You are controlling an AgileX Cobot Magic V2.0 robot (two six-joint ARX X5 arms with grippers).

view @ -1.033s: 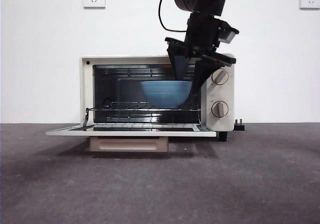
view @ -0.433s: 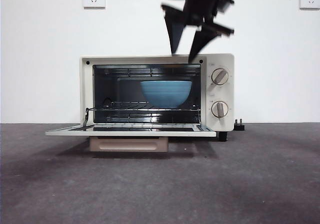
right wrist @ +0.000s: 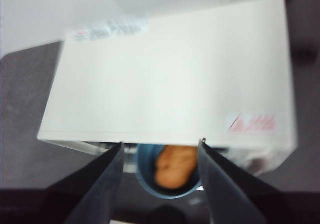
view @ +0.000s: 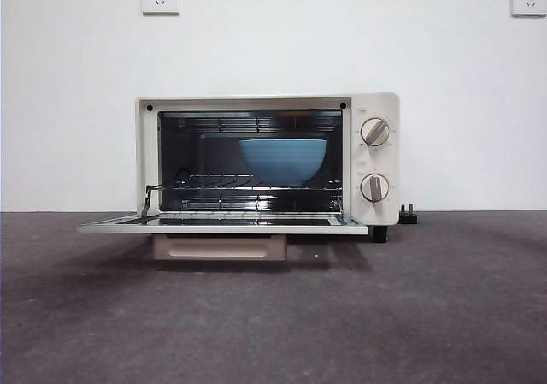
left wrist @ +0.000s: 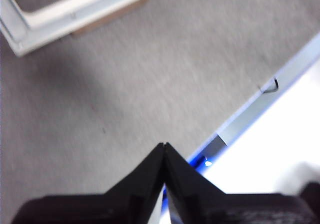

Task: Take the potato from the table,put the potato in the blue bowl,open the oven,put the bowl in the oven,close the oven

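We see the blue bowl (view: 283,160) mid-frame on the open oven (view: 267,163) rack, potato (right wrist: 174,166) inside. Right gripper (right wrist: 160,154) half open above; left gripper (left wrist: 164,146) pressed together.

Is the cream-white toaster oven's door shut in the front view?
No: the cream-white toaster oven's door lies folded down flat, showing the medium-blue bowl on the rack inside.

Right claw (right wrist: 160,149) let go of blue bowl (view: 283,161), risen above oven (view: 267,163), jaws apart.

You see a cream-white oven (view: 267,163), dark inside; within it a medium-blue bowl (view: 283,161) holding an orange-brown potato (right wrist: 174,166); beneath, speckled dark-grey table (view: 273,316).
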